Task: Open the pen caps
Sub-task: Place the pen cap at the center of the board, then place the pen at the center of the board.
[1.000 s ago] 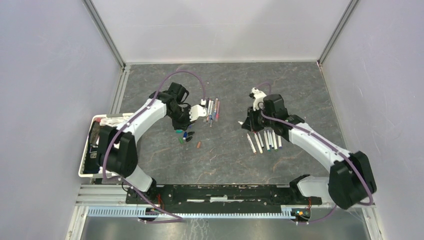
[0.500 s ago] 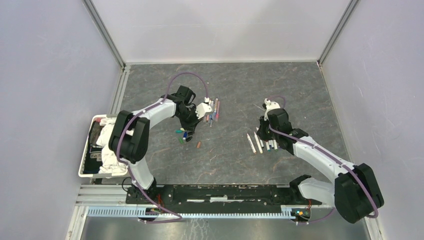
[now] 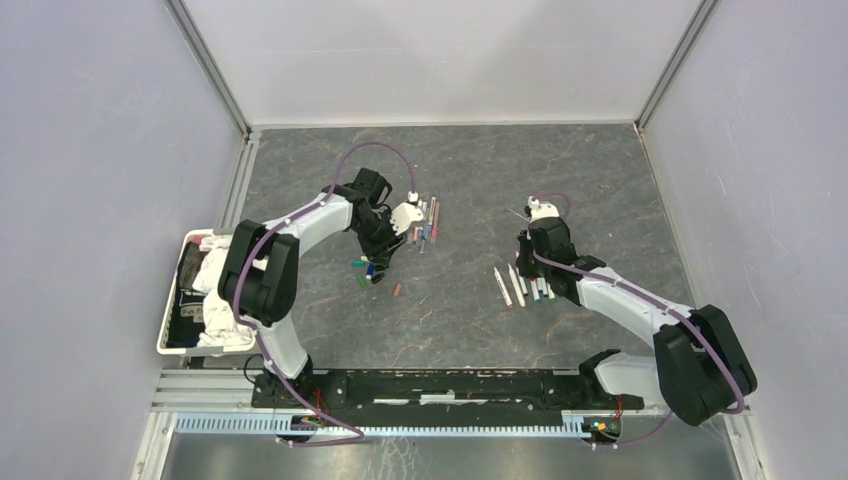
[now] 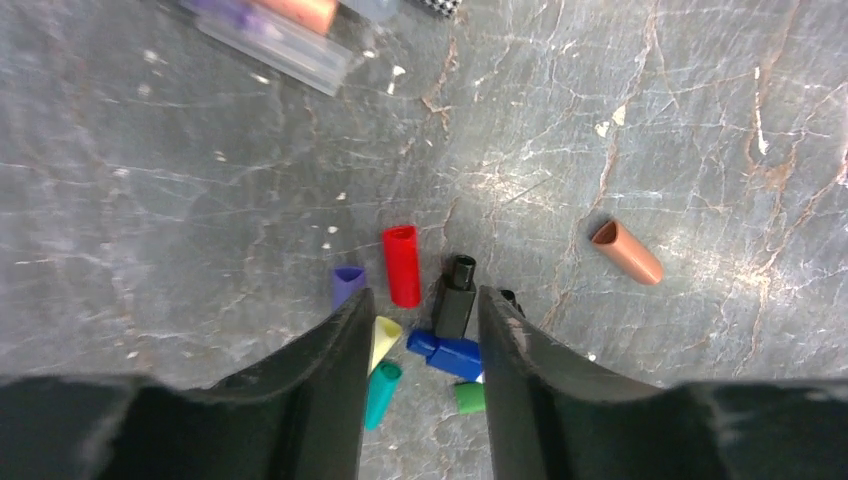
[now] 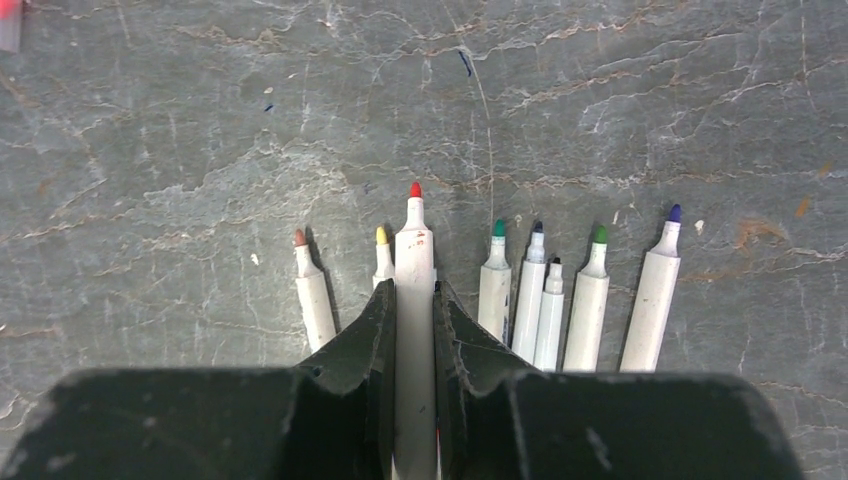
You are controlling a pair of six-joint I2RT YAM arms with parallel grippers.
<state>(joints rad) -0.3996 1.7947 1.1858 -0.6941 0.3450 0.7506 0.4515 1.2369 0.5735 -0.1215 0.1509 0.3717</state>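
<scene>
The job looks well past halfway. Under the left hand (image 4: 422, 300) loose caps lie on the worktop (image 3: 500, 170): a red cap (image 4: 402, 265) and a black cap (image 4: 457, 295) just ahead of the fingertips, a purple cap (image 4: 346, 284) off the left finger, and yellow (image 4: 384, 338), teal (image 4: 380, 392), blue (image 4: 450, 352) and green (image 4: 468, 397) ones lower down between the fingers. A brown cap (image 4: 626, 252) lies apart, out to the right of that hand. The left hand's fingers stand apart and grip nothing; the caps lie on the stone below them.

The right hand (image 5: 415, 290) is clamped on a red-tipped pen (image 5: 414, 245), its bare tip pointing away from the hand. It sits in a row of uncapped pens (image 5: 590, 300) lying on both sides of the fingers: two to the left, five to the right, all tips bare.

What seems left is a small bunch of pens (image 3: 427, 222) just beyond the left hand. From the left wrist view, at least one there carries an orange cap (image 4: 300, 10); how many more are capped I cannot tell.
</scene>
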